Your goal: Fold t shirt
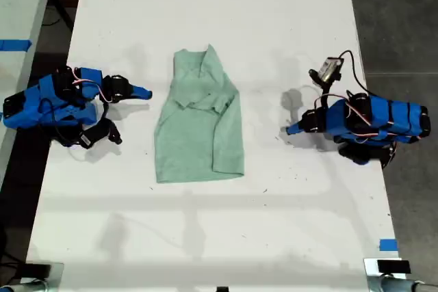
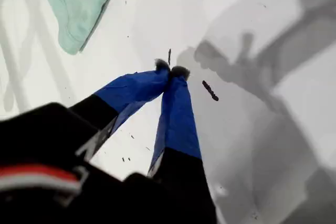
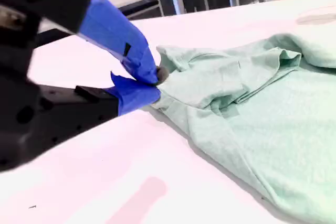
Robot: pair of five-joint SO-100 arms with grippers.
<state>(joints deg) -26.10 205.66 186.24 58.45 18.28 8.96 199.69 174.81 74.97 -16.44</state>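
Judging the t shirt [image 1: 198,128] limp and light, pinch a hem corner; my first gripper [image 2: 170,71] and my second gripper [image 3: 156,81] are closed, empty.

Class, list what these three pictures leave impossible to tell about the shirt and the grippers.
- Underside of the t shirt: hidden by its own folds, exterior view.
- Most of it: cut off by the first wrist view's edge.
- Base of my first gripper: blurred, too near the lens.

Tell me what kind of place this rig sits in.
Probably a lab or workshop bench, not a home: a long white table on grey floor, blue tape markers at its edge, and two blue arms either side of the t shirt.
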